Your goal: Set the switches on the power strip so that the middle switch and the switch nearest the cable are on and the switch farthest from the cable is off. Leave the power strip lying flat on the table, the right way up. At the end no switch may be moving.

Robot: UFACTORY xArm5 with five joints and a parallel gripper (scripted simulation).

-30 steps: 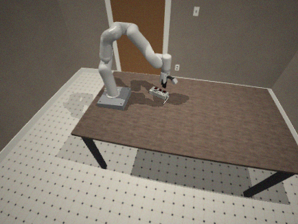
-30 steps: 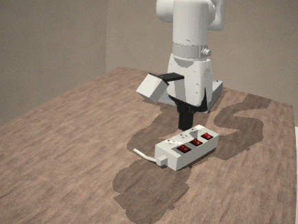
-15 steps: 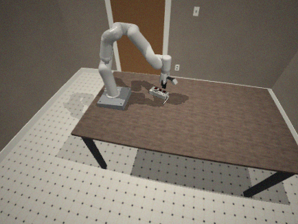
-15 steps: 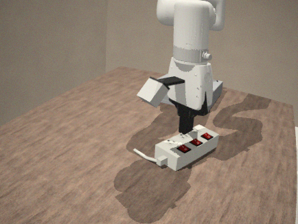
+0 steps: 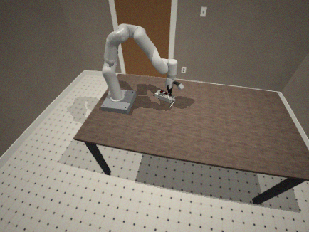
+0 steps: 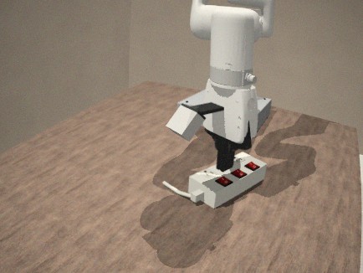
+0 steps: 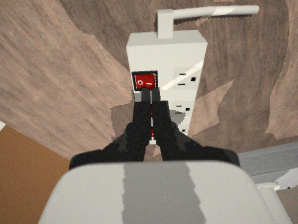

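Note:
A white power strip (image 5: 159, 95) (image 6: 235, 190) (image 7: 167, 50) lies flat on the brown table (image 5: 213, 124) (image 6: 84, 167), the right way up. Its cable (image 6: 176, 189) (image 7: 210, 12) leaves one short end. Three red switches show in the exterior view: the one nearest the cable (image 6: 223, 181) (image 7: 145, 80), the middle one (image 6: 239, 172) and the farthest one (image 6: 252, 166). My gripper (image 5: 169, 92) (image 6: 226, 167) (image 7: 151, 99) is shut on nothing and points straight down. Its tips are at the edge of the switch nearest the cable, on the side of the middle switch. In the wrist view the fingers hide the other two switches.
The arm's grey base plate (image 5: 118, 101) stands at the middle of the table's left edge, a short way from the strip. A door and walls are behind the table. The table's edges are far from the strip.

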